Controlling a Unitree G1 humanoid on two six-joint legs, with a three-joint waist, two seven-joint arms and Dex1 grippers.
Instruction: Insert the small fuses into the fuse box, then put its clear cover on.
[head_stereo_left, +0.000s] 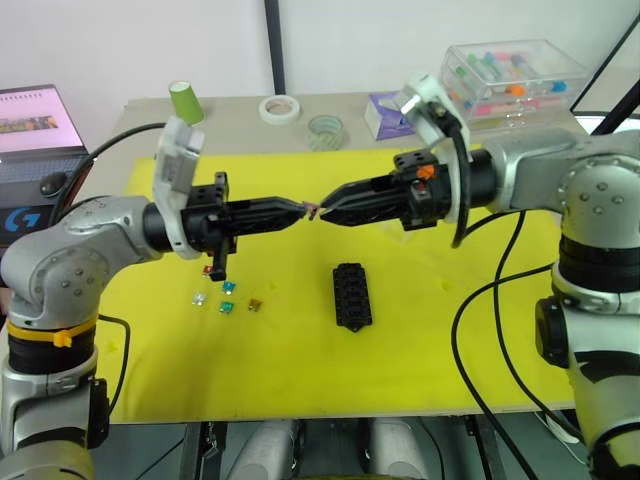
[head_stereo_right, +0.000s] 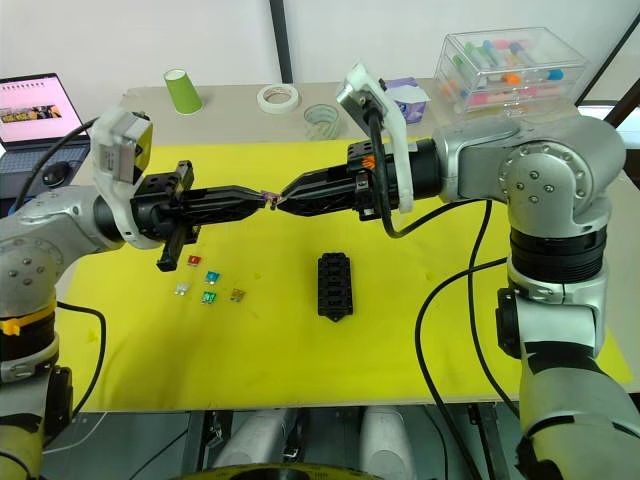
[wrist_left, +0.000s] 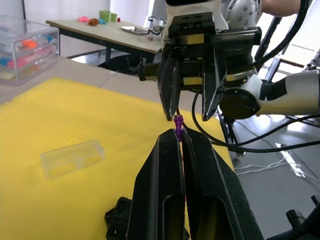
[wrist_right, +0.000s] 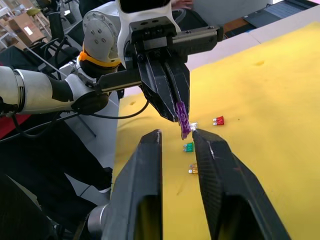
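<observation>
Left hand (wrist_left: 179, 134) pinches a purple fuse (wrist_right: 183, 119) midair above the yellow mat (head_stereo_left: 300, 350), right hand (wrist_right: 176, 137) spread open at its tip, fuse box (head_stereo_left: 352, 296) slots empty, five fuses (head_stereo_left: 226, 296) loose beside it, clear cover (wrist_left: 72, 158) apart on the mat.

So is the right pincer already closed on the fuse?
No: the right pincer is open, its fingers either side of the purple fuse, which the left pincer holds.
</observation>
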